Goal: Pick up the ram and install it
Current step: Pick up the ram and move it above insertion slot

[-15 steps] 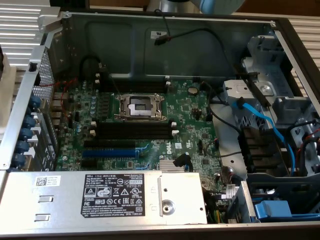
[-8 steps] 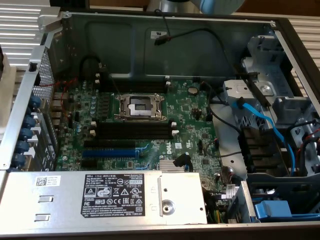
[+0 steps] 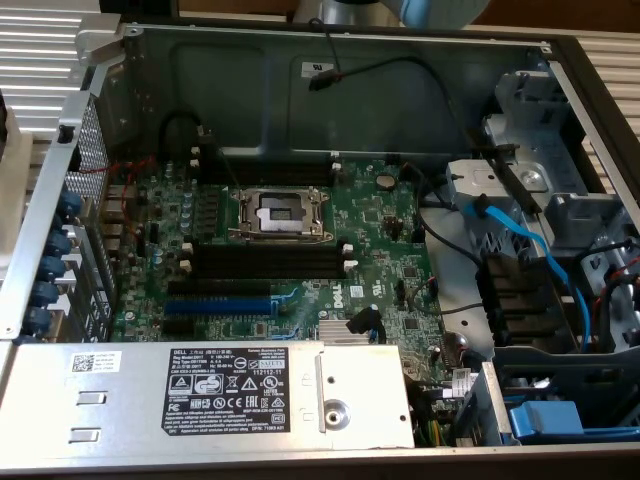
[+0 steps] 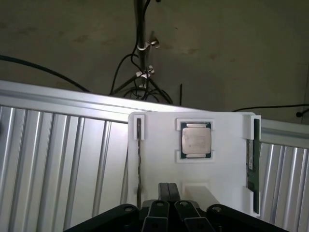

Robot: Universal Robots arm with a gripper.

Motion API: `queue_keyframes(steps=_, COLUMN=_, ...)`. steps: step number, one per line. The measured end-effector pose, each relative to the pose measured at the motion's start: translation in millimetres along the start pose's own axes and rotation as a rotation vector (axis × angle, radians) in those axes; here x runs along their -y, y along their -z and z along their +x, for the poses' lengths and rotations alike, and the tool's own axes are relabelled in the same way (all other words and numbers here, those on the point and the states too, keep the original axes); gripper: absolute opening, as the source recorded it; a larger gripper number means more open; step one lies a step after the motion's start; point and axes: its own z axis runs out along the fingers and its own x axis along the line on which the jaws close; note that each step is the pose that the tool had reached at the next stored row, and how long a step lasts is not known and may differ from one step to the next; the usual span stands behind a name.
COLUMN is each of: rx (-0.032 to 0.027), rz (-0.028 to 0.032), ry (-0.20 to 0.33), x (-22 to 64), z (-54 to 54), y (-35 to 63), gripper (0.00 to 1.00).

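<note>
Green motherboard (image 3: 385,215) lies bare in the open computer case (image 3: 330,70), with two banks of black memory slots (image 3: 268,262) empty either side of one processor socket (image 3: 278,212).

At the wrist, the gripper (image 4: 169,189), fingers pressed together on nothing, hovers by a white tray (image 4: 222,154). The tray stands two rams (image 4: 250,162) on edge, likely for easy grasping, beside one processor chip (image 4: 196,139).

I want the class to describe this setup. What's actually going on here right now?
A robot arm's gripper, shut with nothing visible in it, hangs over a white holder. The holder carries a processor chip in its middle and two rams on edge in the side slots. In the open computer case, the black memory slots are empty, so the ram is not yet picked up or installed.
</note>
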Motion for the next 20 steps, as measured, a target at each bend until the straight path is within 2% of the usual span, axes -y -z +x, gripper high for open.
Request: queue_keyframes(steps=20, rx=0.0006, rz=-0.0002, ry=0.000, x=0.9, z=15.9, y=-35.6, gripper=0.10)
